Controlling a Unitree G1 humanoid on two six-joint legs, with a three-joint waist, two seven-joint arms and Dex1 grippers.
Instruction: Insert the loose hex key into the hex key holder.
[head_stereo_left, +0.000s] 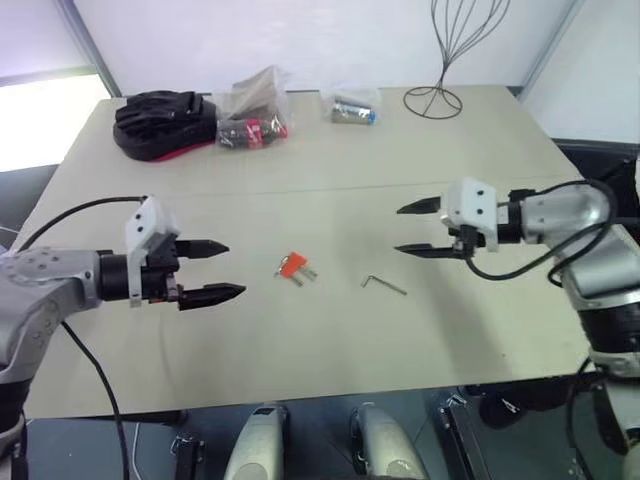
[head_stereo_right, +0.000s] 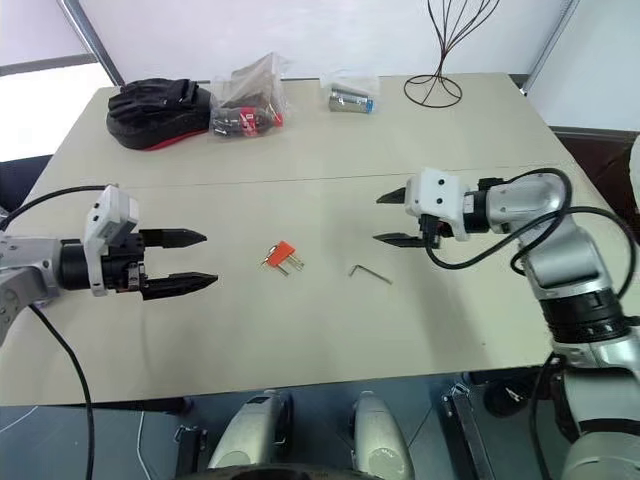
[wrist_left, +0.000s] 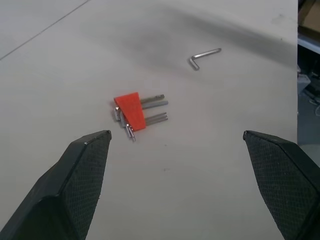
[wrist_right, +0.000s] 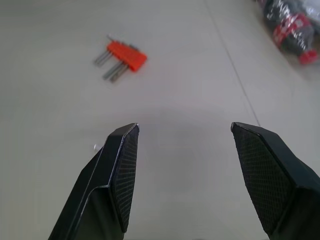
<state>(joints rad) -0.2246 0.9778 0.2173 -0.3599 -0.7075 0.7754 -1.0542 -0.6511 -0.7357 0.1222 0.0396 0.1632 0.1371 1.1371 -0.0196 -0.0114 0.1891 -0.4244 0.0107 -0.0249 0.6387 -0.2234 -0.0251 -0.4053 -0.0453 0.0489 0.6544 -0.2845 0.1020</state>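
Approaching stage: you held both the left gripper (head_stereo_left: 225, 270) and right gripper (head_stereo_left: 412, 229) open and empty; loose hex key (head_stereo_left: 384, 285) lay at 3 o'clock of hex key holder (head_stereo_left: 292, 266). Next, I judged, pinch the key.

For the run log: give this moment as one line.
left gripper: open, empty, above table | right gripper: open, empty, above table | loose hex key: flat on table | hex key holder: beside it, apart
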